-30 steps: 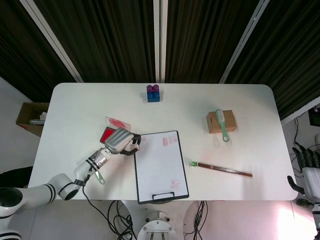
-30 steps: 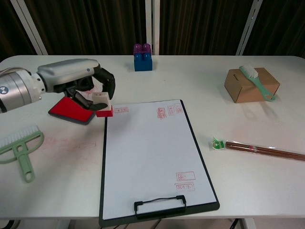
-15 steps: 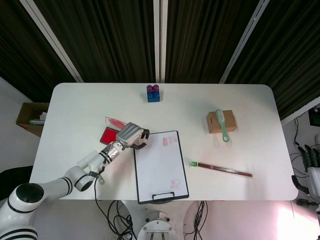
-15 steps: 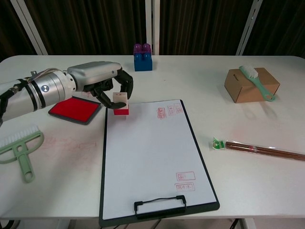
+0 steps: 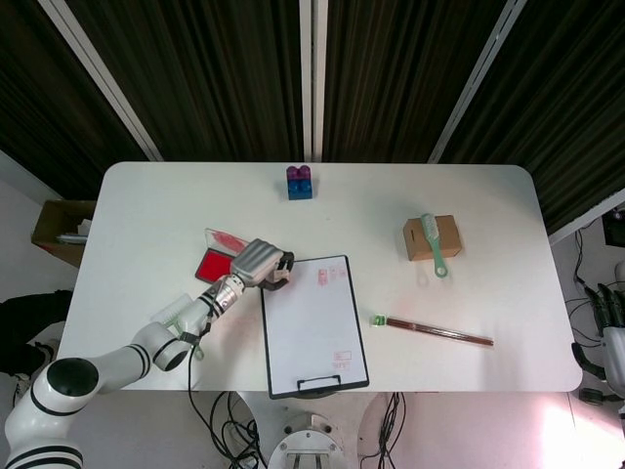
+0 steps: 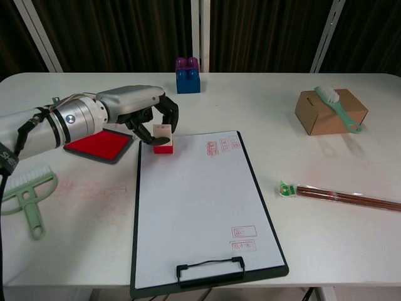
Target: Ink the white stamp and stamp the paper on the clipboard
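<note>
Now left hand presses white stamp onto clipboard paper.

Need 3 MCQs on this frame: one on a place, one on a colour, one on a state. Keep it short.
1. Where does the green brush with white bristles on the right lie?
A. on the cardboard box
B. on the clipboard
C. beside the ink pad

2. What colour is the ink pad's surface?
A. blue
B. red
C. black

3. What is the left hand doing?
A. resting empty
B. holding the stamp
C. gripping the chopsticks

Answers:
1 A: the brush lies across the cardboard box.
2 B: the ink pad shows red.
3 B: the left hand holds the stamp at the top left corner of the clipboard.
</note>
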{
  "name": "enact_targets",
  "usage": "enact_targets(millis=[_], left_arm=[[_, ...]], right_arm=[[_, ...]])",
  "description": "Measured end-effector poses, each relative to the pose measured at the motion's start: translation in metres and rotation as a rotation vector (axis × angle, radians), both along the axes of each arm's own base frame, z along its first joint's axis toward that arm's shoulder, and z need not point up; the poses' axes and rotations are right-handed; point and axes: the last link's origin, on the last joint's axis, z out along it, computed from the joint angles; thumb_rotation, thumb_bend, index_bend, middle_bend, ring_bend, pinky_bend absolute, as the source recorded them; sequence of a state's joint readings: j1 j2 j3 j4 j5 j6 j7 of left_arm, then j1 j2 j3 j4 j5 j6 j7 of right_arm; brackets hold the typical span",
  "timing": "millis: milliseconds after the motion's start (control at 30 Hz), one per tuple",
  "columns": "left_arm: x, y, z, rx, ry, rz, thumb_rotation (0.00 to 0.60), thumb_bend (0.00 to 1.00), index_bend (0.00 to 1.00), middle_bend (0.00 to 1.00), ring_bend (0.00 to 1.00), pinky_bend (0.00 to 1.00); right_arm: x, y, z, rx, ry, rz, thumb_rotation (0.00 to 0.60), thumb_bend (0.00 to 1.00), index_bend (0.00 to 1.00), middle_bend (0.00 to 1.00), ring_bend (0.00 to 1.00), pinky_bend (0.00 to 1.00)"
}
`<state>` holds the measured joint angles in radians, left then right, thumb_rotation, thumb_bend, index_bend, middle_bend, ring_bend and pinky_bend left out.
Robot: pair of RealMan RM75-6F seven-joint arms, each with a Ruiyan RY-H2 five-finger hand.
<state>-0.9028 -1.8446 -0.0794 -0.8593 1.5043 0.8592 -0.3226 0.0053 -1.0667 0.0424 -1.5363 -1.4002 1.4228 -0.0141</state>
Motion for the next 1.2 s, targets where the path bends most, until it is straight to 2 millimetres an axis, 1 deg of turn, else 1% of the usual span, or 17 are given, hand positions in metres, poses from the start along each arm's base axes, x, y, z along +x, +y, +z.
enact_targets(millis=[900, 1200], left_arm=[[-0.018, -0.001, -0.013, -0.013, -0.023, 0.043, 0.600, 0.53, 0.70, 0.71, 1.00, 0.98], [-0.019, 0.001, -0.010, -0.004, -0.050, 0.044, 0.600, 0.53, 0.70, 0.71, 1.00, 0.98]], right_arm=[[0.000, 0.000, -0.003, 0.015, 0.015, -0.010, 0.600, 0.25, 0.00, 0.00, 0.00, 0.00], [0.002, 0.000, -0.001, 0.011, 0.016, -0.006, 0.600, 0.25, 0.00, 0.00, 0.00, 0.00]])
